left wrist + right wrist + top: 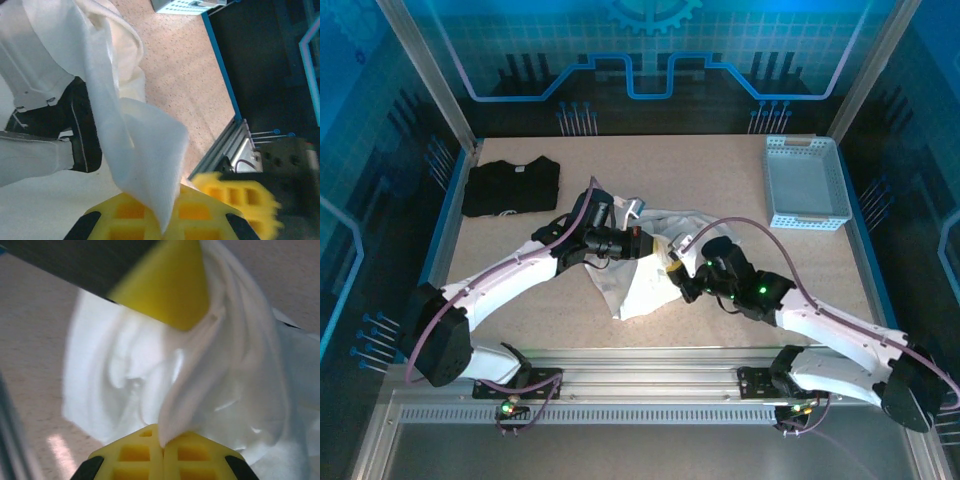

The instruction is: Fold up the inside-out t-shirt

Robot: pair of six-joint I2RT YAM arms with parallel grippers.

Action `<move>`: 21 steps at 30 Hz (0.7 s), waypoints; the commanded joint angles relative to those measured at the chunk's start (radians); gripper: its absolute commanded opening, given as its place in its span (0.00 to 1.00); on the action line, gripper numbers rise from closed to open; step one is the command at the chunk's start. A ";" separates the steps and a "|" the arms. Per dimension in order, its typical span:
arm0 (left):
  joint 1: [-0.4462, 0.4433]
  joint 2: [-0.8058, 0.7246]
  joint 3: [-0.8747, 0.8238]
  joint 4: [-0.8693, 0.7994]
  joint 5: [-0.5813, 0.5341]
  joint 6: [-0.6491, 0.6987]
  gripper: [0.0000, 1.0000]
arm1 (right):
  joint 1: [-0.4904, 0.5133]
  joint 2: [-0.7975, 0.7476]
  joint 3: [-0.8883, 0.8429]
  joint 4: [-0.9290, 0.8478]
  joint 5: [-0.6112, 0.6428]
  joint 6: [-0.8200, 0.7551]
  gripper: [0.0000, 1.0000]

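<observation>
A speckled beige table is lying under cool blue light, while glowing blue circuit-patterned wall panels and slanting grey aluminium frame posts are enclosing it.

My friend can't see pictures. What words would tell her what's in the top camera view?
Two white robot arms reach to the middle of a speckled table, the left tool and the right tool each shut on a crumpled white t-shirt. A folded black t-shirt lies at the far left, a light blue basket at the far right.
</observation>
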 commanded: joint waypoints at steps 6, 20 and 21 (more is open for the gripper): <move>0.013 0.002 0.005 -0.038 -0.269 0.073 0.24 | -0.106 0.042 0.163 0.037 -0.373 0.240 0.00; -0.050 -0.512 -0.361 0.128 -0.317 0.036 0.60 | -0.181 0.194 0.260 0.167 -0.438 0.570 0.00; -0.063 -0.508 -0.363 0.146 -0.306 0.031 0.59 | -0.183 0.200 0.265 0.170 -0.439 0.579 0.00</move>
